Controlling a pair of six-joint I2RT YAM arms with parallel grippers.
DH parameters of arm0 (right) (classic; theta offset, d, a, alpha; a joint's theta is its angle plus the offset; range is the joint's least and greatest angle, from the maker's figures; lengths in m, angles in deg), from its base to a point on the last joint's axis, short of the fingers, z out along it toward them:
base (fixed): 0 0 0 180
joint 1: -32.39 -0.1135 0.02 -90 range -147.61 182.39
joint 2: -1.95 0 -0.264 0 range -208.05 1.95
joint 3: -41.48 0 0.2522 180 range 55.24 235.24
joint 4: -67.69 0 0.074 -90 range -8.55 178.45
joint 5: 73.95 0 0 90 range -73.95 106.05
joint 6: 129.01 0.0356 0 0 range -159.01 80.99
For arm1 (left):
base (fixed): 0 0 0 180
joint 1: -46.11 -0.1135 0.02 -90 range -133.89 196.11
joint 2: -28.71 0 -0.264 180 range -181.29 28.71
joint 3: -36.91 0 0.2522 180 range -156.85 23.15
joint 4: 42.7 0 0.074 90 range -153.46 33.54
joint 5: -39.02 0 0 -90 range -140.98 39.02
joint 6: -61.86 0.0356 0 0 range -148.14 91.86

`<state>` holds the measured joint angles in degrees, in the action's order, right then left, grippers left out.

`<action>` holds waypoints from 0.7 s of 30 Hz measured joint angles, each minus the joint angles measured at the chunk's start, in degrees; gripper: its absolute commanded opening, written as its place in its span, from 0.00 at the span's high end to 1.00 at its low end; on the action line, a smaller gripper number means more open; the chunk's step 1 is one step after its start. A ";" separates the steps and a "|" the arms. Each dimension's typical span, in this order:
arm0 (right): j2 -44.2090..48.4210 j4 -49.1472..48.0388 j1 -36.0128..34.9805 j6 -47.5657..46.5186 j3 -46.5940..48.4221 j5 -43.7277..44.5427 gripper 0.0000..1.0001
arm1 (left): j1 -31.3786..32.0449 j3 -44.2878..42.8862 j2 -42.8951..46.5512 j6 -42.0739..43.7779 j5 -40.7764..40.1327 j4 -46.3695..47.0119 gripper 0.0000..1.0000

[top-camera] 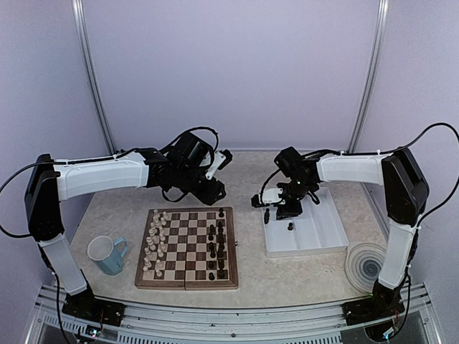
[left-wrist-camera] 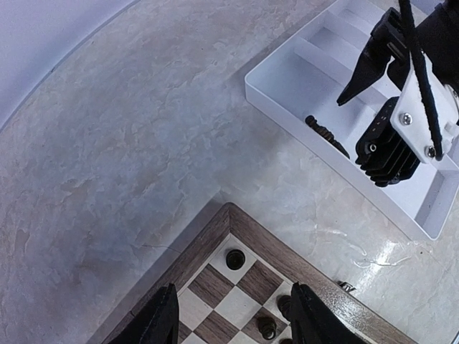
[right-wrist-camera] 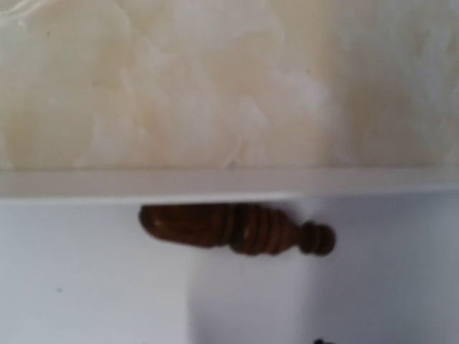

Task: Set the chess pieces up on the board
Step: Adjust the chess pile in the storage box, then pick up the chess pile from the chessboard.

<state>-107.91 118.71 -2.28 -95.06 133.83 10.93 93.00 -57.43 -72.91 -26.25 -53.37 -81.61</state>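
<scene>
One dark chess piece (right-wrist-camera: 237,229) lies on its side along the white tray (right-wrist-camera: 229,183) wall, directly beneath the nearer right gripper (top-camera: 278,211), which is part open, while the left gripper (left-wrist-camera: 237,319) hangs wide and empty over the board (left-wrist-camera: 193,251) corner.

The left arm (top-camera: 100,175) is stretching inward, its left end effector (top-camera: 215,191) hovering with fingers spread and empty. The right arm (top-camera: 351,168) is bending inward, its right end effector (top-camera: 285,211) pointing down, jaws apart.
</scene>
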 measured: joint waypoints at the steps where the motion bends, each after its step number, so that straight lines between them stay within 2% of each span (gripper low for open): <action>1: -0.07 -0.31 0.00 -1.20 0.07 0.00 0.50 | 0.04 0.00 0.00 0.02 0.00 -0.04 0.47; 13: -8.20 -0.52 0.44 -10.19 7.17 -0.46 0.48 | 0.13 0.00 -0.07 0.22 0.26 -0.28 0.47; 21: -12.26 6.38 0.96 -13.35 12.76 -1.25 0.61 | 0.13 0.00 -0.66 0.59 0.52 -0.57 0.47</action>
<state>-120.17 125.09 -1.32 -108.41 146.59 9.68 93.13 -57.43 -73.57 -25.66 -52.85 -82.18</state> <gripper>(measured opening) 0.443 0.533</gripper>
